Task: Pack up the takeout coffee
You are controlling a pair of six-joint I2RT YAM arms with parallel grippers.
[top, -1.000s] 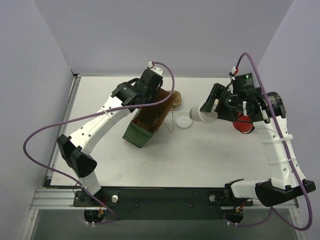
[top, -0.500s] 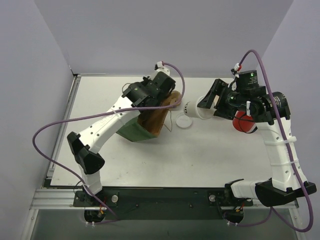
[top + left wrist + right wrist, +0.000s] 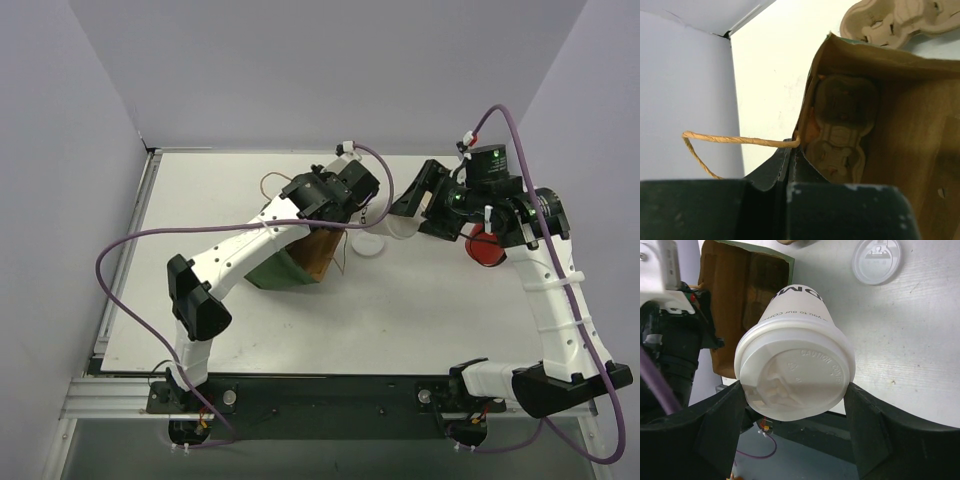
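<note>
Left gripper [image 3: 790, 156] pinches the green paper bag [image 3: 270, 268] open; right gripper [image 3: 795, 410], clamping the lidded white paper cup [image 3: 796, 367], should feed it in at nine o'clock.

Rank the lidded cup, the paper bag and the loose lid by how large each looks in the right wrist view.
1. lidded cup: largest, though it is nearest the camera, so its real size is unsure.
2. paper bag.
3. loose lid: smallest.

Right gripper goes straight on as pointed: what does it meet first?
Probably the open paper bag, led by the lidded cup the right gripper carries; the left gripper pinching its rim sits close beside. Depth unclear.
</note>
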